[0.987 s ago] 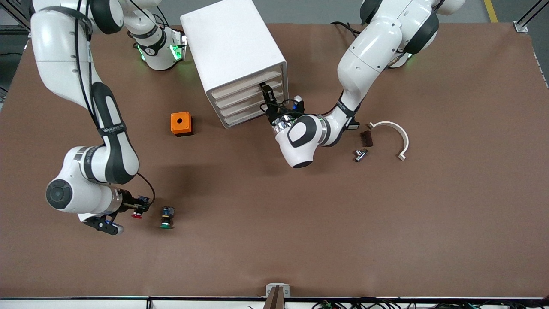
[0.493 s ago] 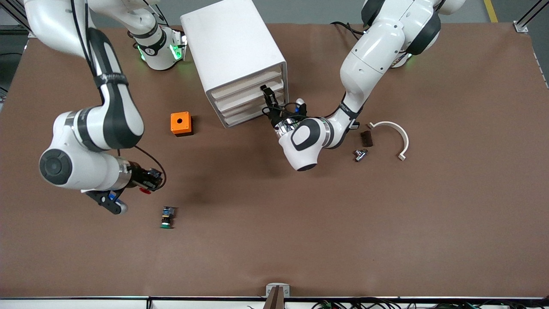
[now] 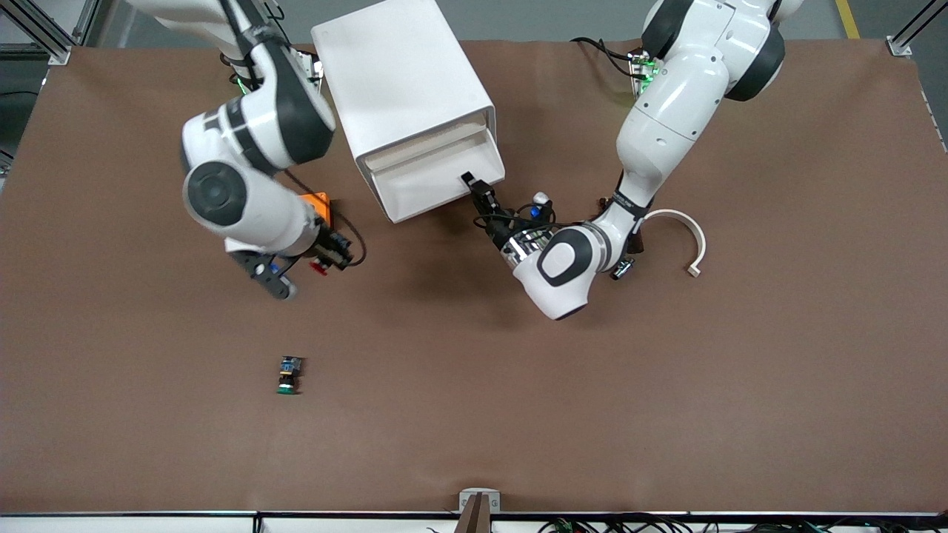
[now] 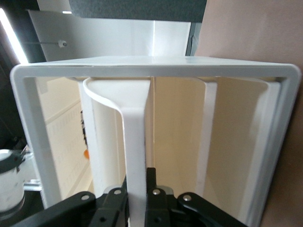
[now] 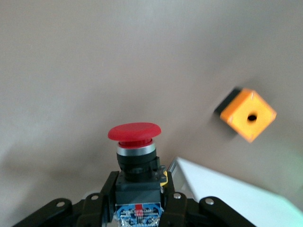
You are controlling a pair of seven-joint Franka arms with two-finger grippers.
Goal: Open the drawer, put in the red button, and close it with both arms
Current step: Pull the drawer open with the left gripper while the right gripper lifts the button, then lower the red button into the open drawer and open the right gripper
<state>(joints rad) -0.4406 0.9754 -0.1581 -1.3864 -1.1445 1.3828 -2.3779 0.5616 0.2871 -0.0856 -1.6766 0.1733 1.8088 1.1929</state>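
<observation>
The white drawer cabinet stands near the robots' bases. One drawer is pulled out of its front. My left gripper is shut on the drawer's handle, a white vertical tab clamped between the black fingers of the left gripper. My right gripper is shut on the red button and holds it in the air over the table beside the orange box. In the right wrist view the red cap sticks out from the right gripper, which grips the black body.
The orange box with a hole lies partly under the right arm and also shows in the right wrist view. A green-capped switch lies nearer the front camera. A white curved piece and a small metal part lie toward the left arm's end.
My left gripper has pulled the drawer out of the cabinet. My right arm has lifted the red button off the table and carried it from beside the green switch toward the orange box.
</observation>
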